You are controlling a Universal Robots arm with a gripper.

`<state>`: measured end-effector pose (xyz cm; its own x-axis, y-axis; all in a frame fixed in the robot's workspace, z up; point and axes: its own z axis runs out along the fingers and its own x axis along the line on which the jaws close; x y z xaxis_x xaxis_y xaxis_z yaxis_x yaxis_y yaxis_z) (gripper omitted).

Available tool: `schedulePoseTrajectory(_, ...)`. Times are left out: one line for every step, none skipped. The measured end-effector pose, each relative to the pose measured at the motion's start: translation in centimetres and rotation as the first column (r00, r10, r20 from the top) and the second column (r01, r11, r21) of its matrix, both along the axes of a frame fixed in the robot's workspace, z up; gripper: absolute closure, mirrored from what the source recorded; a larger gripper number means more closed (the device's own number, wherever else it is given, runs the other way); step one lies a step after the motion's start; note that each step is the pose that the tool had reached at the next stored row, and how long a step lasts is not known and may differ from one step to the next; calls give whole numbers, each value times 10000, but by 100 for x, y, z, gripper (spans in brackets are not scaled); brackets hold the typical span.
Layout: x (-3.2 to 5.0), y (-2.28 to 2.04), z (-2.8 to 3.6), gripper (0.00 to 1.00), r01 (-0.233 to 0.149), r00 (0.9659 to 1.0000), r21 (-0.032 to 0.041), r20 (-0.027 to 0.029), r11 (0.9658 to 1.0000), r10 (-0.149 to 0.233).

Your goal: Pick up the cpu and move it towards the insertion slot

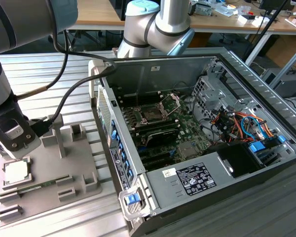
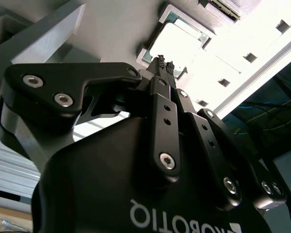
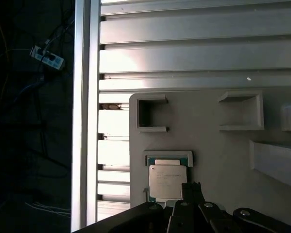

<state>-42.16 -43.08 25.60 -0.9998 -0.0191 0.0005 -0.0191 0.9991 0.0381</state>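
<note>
The cpu (image 1: 16, 172) is a pale silver square chip lying flat in a shallow holder on the grey fixture plate (image 1: 76, 165), at the exterior view's left. My gripper (image 1: 13, 148) hangs just above it, apart from it. Both wrist views show the cpu (image 3: 167, 180) (image 2: 182, 42) beneath the gripper (image 3: 191, 186) (image 2: 164, 62), whose black fingertips are shut together on nothing. The insertion slot (image 1: 151, 113) is a dark square socket with a raised metal plate, on the motherboard inside the open computer case (image 1: 202, 180), near the exterior view's middle.
A long green memory stick (image 1: 37, 186) lies on the fixture plate beside the cpu. Grey upright blocks (image 1: 55, 137) rise from the plate near the gripper. The case's tall side wall (image 1: 108, 128) stands between plate and socket. Cables and drive cages crowd the case's right side.
</note>
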Motion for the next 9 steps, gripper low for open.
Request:
schedulePoseTrajectory(0,0,-4,89,0,10000,0,0,10000,0)
schedulePoseTrajectory(0,0,-7,89,0,10000,0,0,10000,0)
schedulePoseTrajectory(0,-1,-11,89,0,10000,0,0,10000,0)
schedulePoseTrajectory(-1,-1,-17,89,0,10000,0,0,10000,0)
schedulePoseTrajectory(-1,-2,-21,89,0,10000,0,0,10000,0)
schedulePoseTrajectory(-1,-2,-27,89,0,10000,0,0,10000,0)
schedulePoseTrajectory(-1,-2,-30,89,0,10000,0,0,10000,0)
schedulePoseTrajectory(-1,-3,-33,89,0,10000,0,0,10000,0)
schedulePoseTrajectory(-1,-3,-41,89,0,10000,0,1,10000,0)
